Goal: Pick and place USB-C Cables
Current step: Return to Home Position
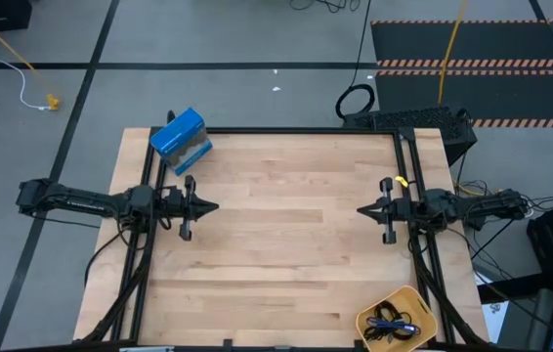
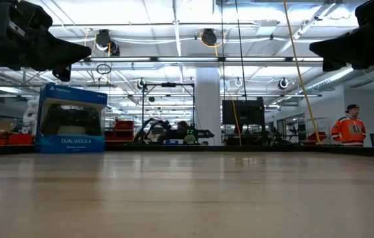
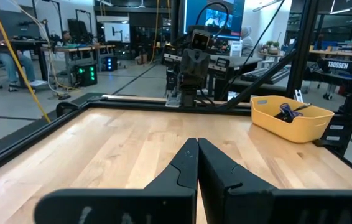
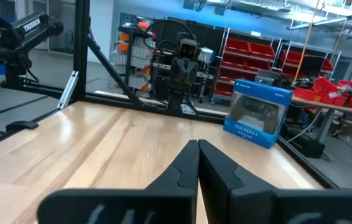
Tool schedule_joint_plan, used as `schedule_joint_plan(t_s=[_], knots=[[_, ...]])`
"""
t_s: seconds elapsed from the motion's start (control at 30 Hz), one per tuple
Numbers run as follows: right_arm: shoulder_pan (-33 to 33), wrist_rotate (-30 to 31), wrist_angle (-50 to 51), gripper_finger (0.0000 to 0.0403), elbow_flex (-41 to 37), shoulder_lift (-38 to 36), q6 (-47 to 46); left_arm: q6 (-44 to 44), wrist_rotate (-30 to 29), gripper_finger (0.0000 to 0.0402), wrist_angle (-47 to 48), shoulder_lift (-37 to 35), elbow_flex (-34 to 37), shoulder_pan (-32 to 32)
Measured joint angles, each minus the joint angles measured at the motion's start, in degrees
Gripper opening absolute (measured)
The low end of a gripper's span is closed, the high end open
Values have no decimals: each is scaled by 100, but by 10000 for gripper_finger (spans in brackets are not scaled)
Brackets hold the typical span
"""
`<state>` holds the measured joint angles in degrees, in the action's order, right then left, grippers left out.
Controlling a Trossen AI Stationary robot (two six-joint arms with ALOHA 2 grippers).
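Note:
The USB-C cables (image 1: pixel 392 324), black and blue-purple cords, lie bunched inside a yellow tray (image 1: pixel 401 298) at the table's near right corner; the left wrist view shows the cables (image 3: pixel 288 111) in the tray (image 3: pixel 294 123). My left gripper (image 1: pixel 216 207) hovers shut above the table's left side, pointing right. My right gripper (image 1: pixel 360 209) hovers shut above the right side, pointing left. In each wrist view the fingertips meet: left gripper (image 3: pixel 196 144), right gripper (image 4: pixel 197 145). Neither touches anything.
A blue game-controller box (image 1: pixel 181 140) stands at the table's far left corner, also seen as the blue box (image 2: pixel 72 119) in the low view. A black frame rail (image 1: pixel 286 130) borders the table. A person in orange (image 2: pixel 350 127) stands far behind.

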<state>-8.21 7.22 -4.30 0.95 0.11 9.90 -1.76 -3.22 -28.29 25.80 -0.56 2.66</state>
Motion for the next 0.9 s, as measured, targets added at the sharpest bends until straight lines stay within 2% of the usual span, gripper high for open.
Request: schedule_joint_plan(t_s=[0.43, 0.6, 0.9], knots=[[0, -7, 25, 0, -7, 1, 119, 19, 0, 3, -12, 0, -2, 0], [2, -285, -125, 0, -9, 1, 128, 19, 0, 3, -18, 0, -2, 0], [164, -286, -109, 0, -9, 1, 131, 19, 0, 3, -23, 0, -2, 0]])
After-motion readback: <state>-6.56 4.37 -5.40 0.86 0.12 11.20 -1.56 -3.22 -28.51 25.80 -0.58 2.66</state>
